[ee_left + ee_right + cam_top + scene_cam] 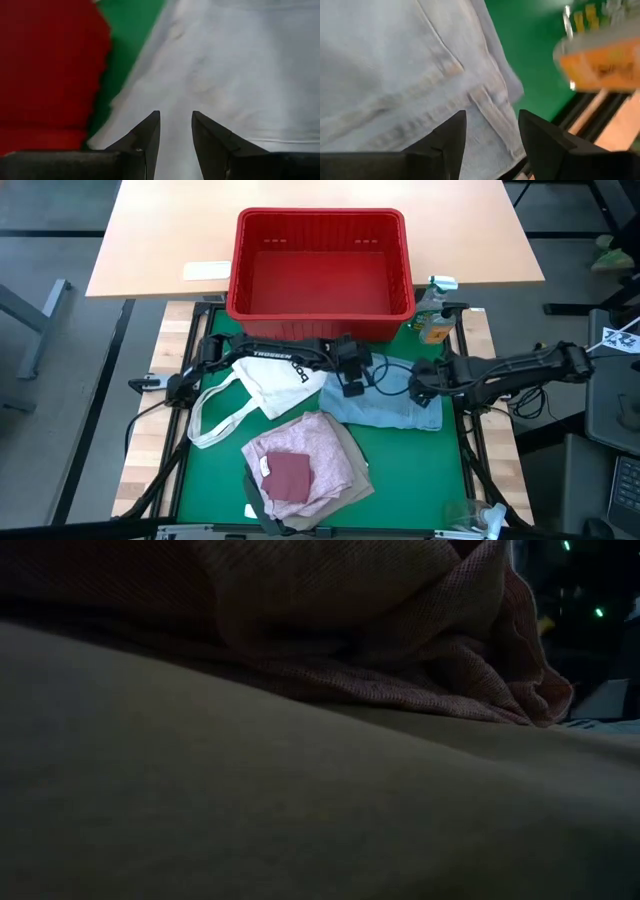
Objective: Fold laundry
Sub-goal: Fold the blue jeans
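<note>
Light blue denim jeans (385, 408) lie folded on the green mat at the centre right. My left gripper (352, 388) (176, 131) hovers open over their left end (235, 75), nothing between its fingers. My right gripper (418, 390) (492, 135) hovers open over their right end (395, 75), near a seam. A mottled pink top (300, 452) with a dark red piece (290, 476) on it rests on beige trousers (356, 472) near the front edge. In the low view, the pink top (400, 630) and beige cloth (250, 800) fill the frame.
A red plastic basket (320, 218) stands at the far edge of the mat, just behind both grippers. A white tote bag (270, 385) lies under the left arm. An orange item (435, 328) (600, 65) stands at the far right corner. Bare green mat (420, 480) shows at the near right.
</note>
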